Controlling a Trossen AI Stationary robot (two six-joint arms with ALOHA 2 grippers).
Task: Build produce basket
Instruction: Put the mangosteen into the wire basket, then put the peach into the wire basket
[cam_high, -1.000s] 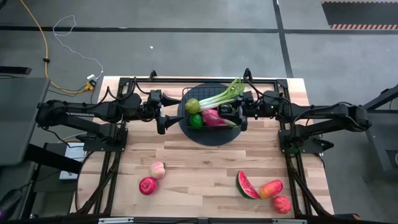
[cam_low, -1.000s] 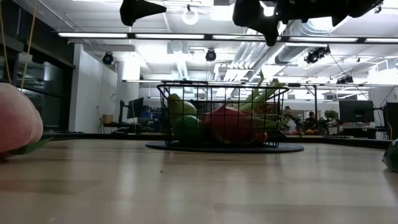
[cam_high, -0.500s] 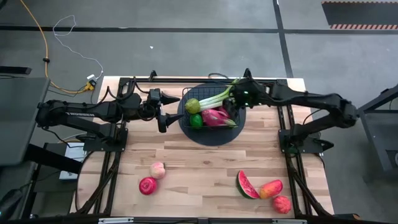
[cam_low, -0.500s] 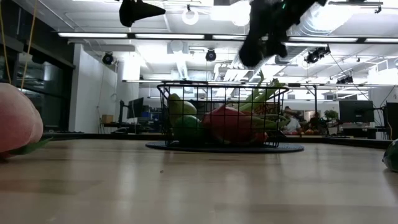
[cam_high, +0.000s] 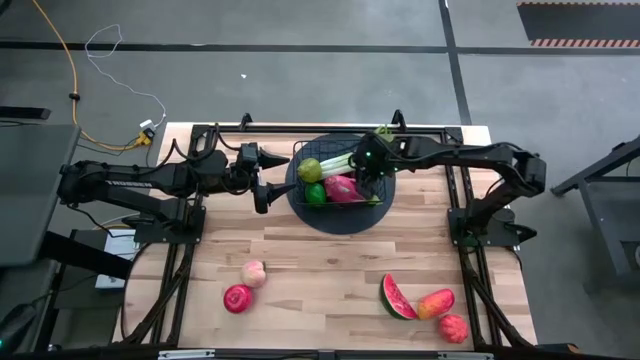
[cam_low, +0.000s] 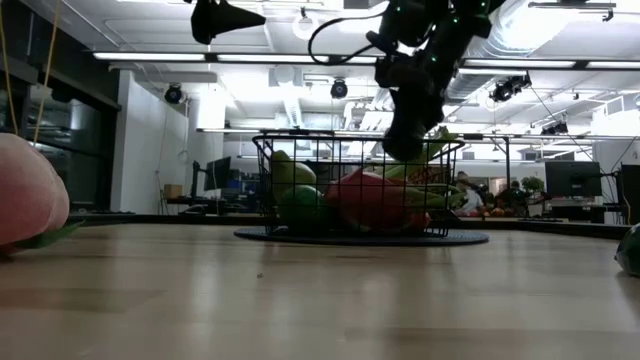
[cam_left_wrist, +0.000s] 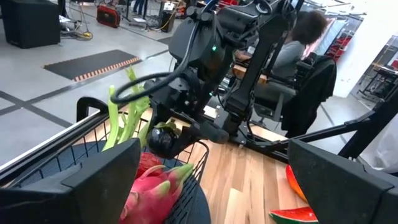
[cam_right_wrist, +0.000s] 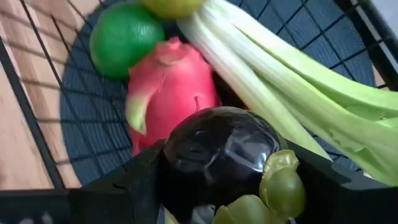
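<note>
Right gripper (cam_high: 366, 166) clamped on dark glossy fruit (cam_right_wrist: 221, 152), poised over basket (cam_high: 300, 190); dragon fruit (cam_right_wrist: 171, 87) directly beneath.

Two dark, slender jointed arms, black cables, small green indicator light.

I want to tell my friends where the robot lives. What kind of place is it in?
Probably a robot lab or workshop. The wooden table stands on a bare grey floor with a loose yellow cable, and behind the basket are long ceiling lights, pipes and desks with monitors.
</note>
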